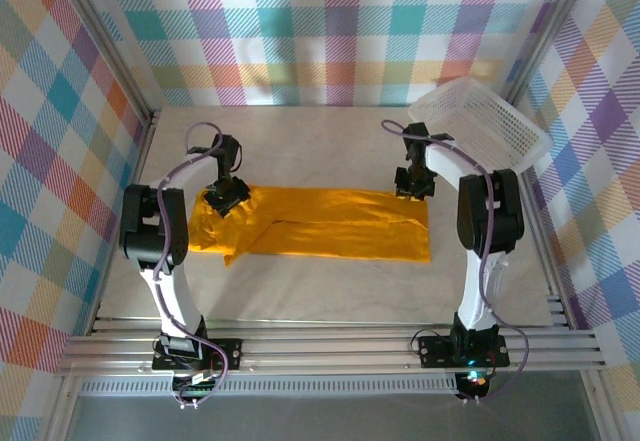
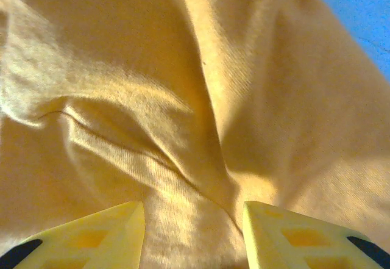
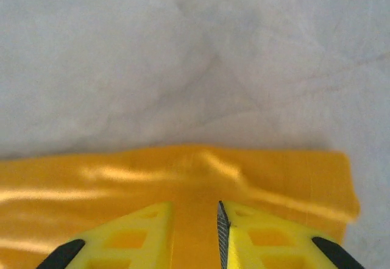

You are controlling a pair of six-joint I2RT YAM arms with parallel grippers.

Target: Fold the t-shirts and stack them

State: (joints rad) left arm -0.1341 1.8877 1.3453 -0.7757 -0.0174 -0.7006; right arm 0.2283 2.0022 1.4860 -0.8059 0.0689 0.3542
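The t-shirt is laid as a long folded strip across the middle of the table. The left gripper is pressed on its left end with jaws part open. The right gripper is set narrow over its far right corner, and whether cloth is pinched cannot be told.

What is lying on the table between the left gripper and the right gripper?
The orange-yellow t-shirt, folded into a long band, spans from the left gripper to the right gripper in the top view.
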